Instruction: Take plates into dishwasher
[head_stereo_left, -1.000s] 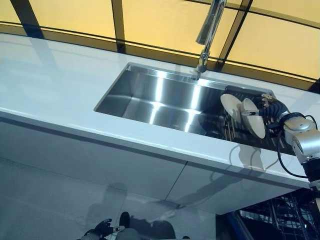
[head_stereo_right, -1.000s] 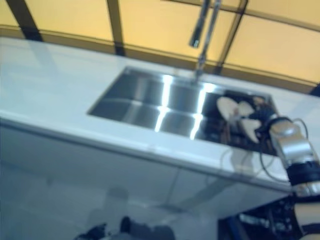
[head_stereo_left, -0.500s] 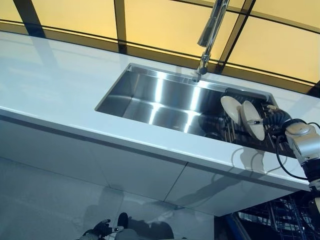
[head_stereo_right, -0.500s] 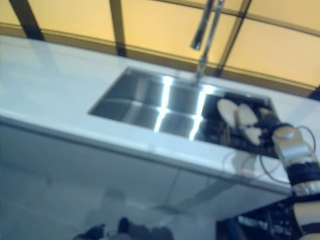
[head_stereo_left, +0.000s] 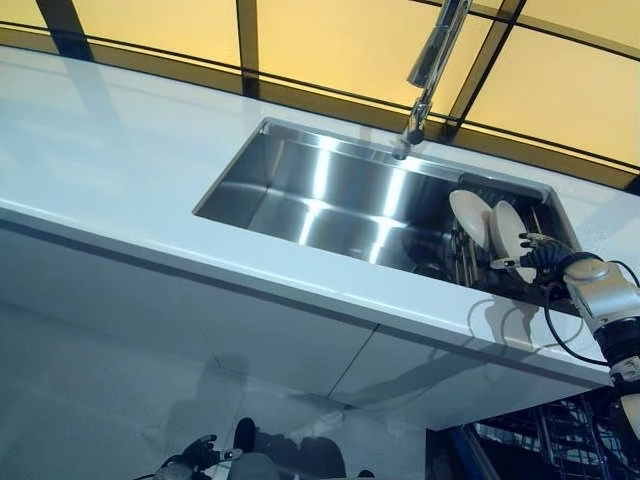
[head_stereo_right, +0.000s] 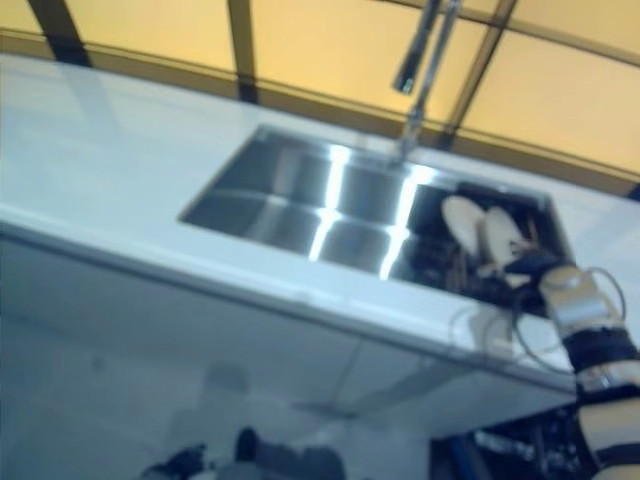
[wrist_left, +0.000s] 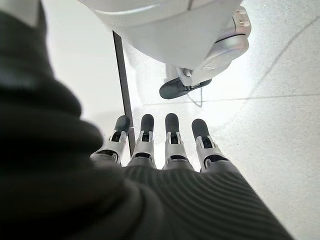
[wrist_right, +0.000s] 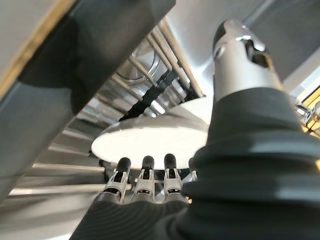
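Two white plates stand on edge in a dark wire rack at the right end of the steel sink: a far plate and a near plate. My right hand reaches into the rack from the right, its dark fingertips against the near plate. In the right wrist view its straight fingers end at the rim of the plate, with the thumb held out apart from them. My left hand hangs low over the floor, open and holding nothing.
A white counter surrounds the sink, with a tall steel tap at its back edge and amber window panes behind. White cabinet fronts run below. A dark wire frame shows under the counter at the lower right.
My right hand has slid lower and nearer along the near plate, which now shows narrower, more edge-on. The camera has shifted slightly. The left hand stays put.
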